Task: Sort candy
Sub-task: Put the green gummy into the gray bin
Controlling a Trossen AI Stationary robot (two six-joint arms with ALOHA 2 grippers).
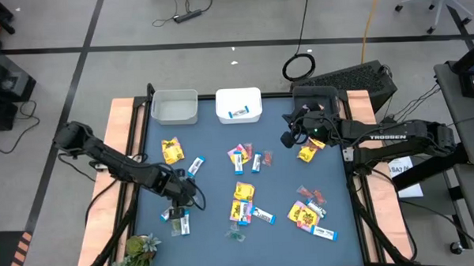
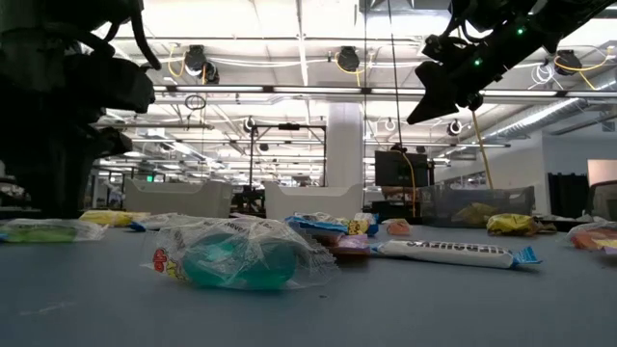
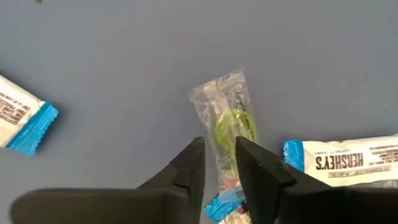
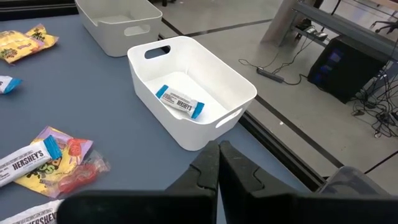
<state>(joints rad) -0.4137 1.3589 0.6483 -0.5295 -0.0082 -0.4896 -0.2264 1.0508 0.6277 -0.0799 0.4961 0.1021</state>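
Candy (image 1: 243,192) lies scattered over the blue surface (image 1: 213,142). Left hand (image 3: 219,163) hangs low, fingers narrowly parted astride a clear-wrapped green sweet (image 3: 231,124). Right hand (image 4: 218,163), fingers pressed together and empty, hovers near the white bin (image 4: 245,87) holding one blue-and-white bar (image 4: 179,101).

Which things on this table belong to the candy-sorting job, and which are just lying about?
Belonging to the job:
- scattered candy
- white bin holding one blue-and-white bar
- grey bin
- left gripper around a clear-green sweet

Lying about:
- green leafy plant
- floor cables
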